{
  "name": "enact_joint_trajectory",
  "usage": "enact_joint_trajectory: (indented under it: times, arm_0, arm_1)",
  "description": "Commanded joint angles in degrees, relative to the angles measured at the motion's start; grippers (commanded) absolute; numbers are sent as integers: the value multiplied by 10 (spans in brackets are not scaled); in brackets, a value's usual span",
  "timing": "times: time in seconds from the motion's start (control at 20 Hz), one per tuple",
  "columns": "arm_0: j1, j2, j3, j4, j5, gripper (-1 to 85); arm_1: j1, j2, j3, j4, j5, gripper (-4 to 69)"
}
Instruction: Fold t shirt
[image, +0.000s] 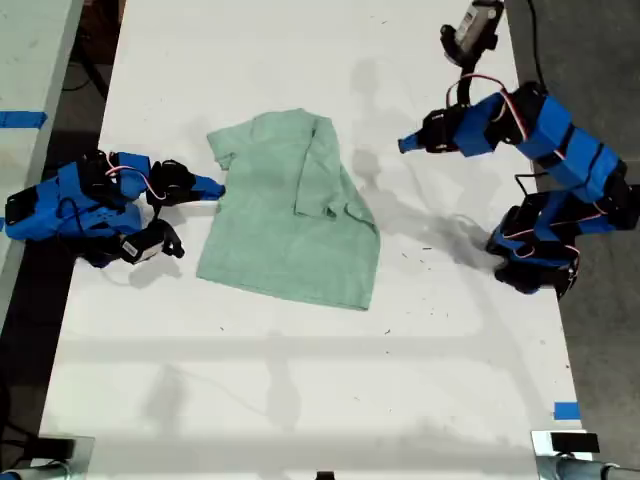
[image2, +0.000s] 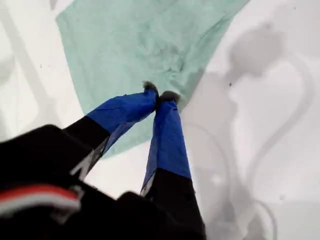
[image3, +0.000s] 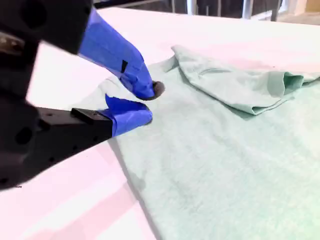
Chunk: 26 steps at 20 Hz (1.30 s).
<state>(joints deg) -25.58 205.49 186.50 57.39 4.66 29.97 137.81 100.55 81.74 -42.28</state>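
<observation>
The pale mint-green t shirt (image: 285, 235) lies on the white table (image: 300, 380), with one side and its sleeve (image: 322, 170) folded over onto the body. My first gripper (image: 404, 146) is at the exterior view's right, raised above the table beside the shirt. Its blue fingertips (image2: 150, 87) touch, shut on nothing, with the t shirt (image2: 140, 45) far below them. My second gripper (image: 218, 188) is at the exterior view's left, low at the shirt's edge. It is open (image3: 150, 104) by a narrow gap just over the t shirt (image3: 225, 165).
Blue tape marks (image: 566, 410) sit near the table's front corner at the exterior view's right. A second table with blue tape (image: 22, 119) stands at the exterior view's left. A black and white device (image: 474, 27) with cables hangs behind the first arm.
</observation>
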Motion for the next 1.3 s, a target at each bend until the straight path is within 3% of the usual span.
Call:
enact_joint_trajectory:
  times: [0.0,0.15,0.25,0.35,0.65,1.25]
  arm_0:
    - [20,6,17,-33,24,-3]
    - [40,6,18,-118,86,-3]
    - [19,6,2,-149,156,-3]
    - [-32,6,-11,-133,212,-3]
    - [-93,7,-5,-91,192,-3]
    - [-73,7,11,-98,154,-3]
  arm_1:
    - [-57,184,239,-78,42,16]
    - [-52,457,563,-126,23,16]
    - [-35,638,689,-54,33,17]
    - [-33,628,727,-73,15,17]
    - [-39,628,714,-70,-11,17]
    - [-40,629,737,-66,37,17]
